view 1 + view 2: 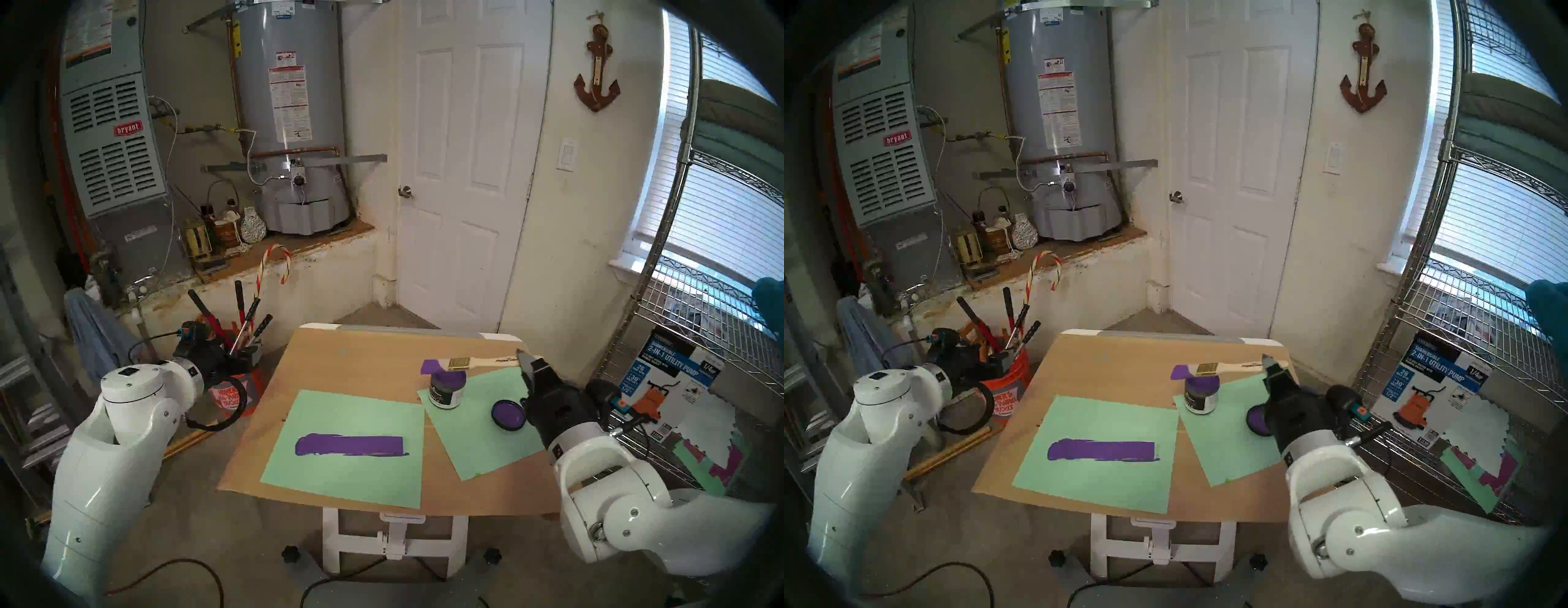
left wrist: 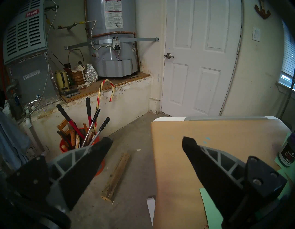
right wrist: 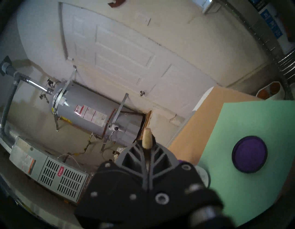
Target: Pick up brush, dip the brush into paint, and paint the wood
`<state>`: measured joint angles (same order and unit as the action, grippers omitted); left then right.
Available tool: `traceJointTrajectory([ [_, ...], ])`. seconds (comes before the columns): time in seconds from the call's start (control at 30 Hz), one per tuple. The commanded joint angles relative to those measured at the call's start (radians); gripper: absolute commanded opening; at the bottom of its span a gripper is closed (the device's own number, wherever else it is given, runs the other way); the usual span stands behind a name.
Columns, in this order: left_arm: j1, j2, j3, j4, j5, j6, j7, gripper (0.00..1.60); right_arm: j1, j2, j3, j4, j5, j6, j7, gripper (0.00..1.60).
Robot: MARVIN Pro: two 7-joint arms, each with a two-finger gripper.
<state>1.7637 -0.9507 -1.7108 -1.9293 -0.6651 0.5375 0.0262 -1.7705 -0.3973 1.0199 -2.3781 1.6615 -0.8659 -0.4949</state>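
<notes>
Head views: the counter (image 1: 339, 365) carries two mint-green sheets. The nearer sheet (image 1: 352, 458) bears the wood (image 1: 350, 445), coated purple, lying flat and well apart from both arms. On the farther sheet (image 1: 479, 429) stand an open paint jar (image 1: 446, 388) with the paint (image 1: 449, 376) showing in its mouth, and its lid (image 1: 509, 415) lying purple side up just beside the right wrist. The right pincer (image 1: 521, 356) is clamped on the handle end of the brush (image 1: 475, 363); the brush runs level toward the view's left, its purple bristles past the jar's far rim, above the counter. The left pincer (image 1: 244, 354) hangs off the counter's left edge, in front of an orange bucket (image 1: 1009, 390) of tools; its state is unclear here. Left wrist view: the left pincer (image 2: 146, 144) stands wide apart and holds nothing, over the floor and counter edge, a scrap of lumber (image 2: 115, 176) on the floor below, the jar (image 2: 287, 153) at the far right edge. Right wrist view, rolled on its side: the right pincer (image 3: 147, 148) is pressed together on the pale handle tip (image 3: 147, 138); the bristles are hidden behind it, the lid (image 3: 249, 156) lies to the right on green paper.
</notes>
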Motion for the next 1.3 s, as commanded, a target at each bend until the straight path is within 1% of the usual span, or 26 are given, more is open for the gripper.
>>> traceJointTrajectory([
  [0.0,-0.007,0.002,-0.009,-0.014,-0.001,-0.004,0.001,1.6,-0.06,0.097,0.083,0.034,0.04,-0.082,0.019,0.0],
  [0.03,-0.007,0.002,-0.009,-0.014,-0.001,-0.004,0.001,1.6,-0.081,0.127,0.11,0.05,0.062,-0.094,0.026,0.0],
  [0.1,-0.007,0.002,-0.009,-0.013,-0.001,-0.004,0.001,1.6,-0.099,0.141,0.136,0.071,0.079,-0.094,0.028,0.0],
  [0.13,-0.007,0.002,-0.009,-0.013,-0.001,-0.004,0.001,1.6,-0.111,0.162,0.148,0.079,0.094,-0.094,0.034,0.0],
  [0.27,-0.007,0.002,-0.008,-0.013,-0.001,-0.004,0.0,1.6,-0.149,0.199,0.186,0.119,0.131,-0.094,0.047,0.0],
  [0.43,-0.007,0.002,-0.008,-0.013,-0.001,-0.004,0.0,1.6,-0.198,0.224,0.223,0.152,0.172,-0.094,0.075,0.0],
  [0.6,-0.007,0.002,-0.008,-0.013,-0.001,-0.004,0.0,1.6,-0.244,0.243,0.252,0.174,0.212,-0.094,0.11,0.0],
  [0.8,-0.008,0.002,-0.008,-0.012,0.0,-0.004,0.0,1.6,-0.292,0.258,0.276,0.178,0.263,-0.094,0.153,0.0],
  [0.97,-0.008,0.002,-0.007,-0.012,0.0,-0.004,0.0,1.6,-0.32,0.262,0.298,0.192,0.303,-0.094,0.174,0.0],
  [1.17,-0.008,0.002,-0.007,-0.011,0.0,-0.004,0.0,1.6,-0.358,0.272,0.307,0.205,0.326,-0.094,0.199,0.0],
  [1.27,-0.008,0.003,-0.007,-0.011,0.0,-0.004,0.0,1.6,-0.38,0.276,0.32,0.221,0.351,-0.094,0.223,0.0],
])
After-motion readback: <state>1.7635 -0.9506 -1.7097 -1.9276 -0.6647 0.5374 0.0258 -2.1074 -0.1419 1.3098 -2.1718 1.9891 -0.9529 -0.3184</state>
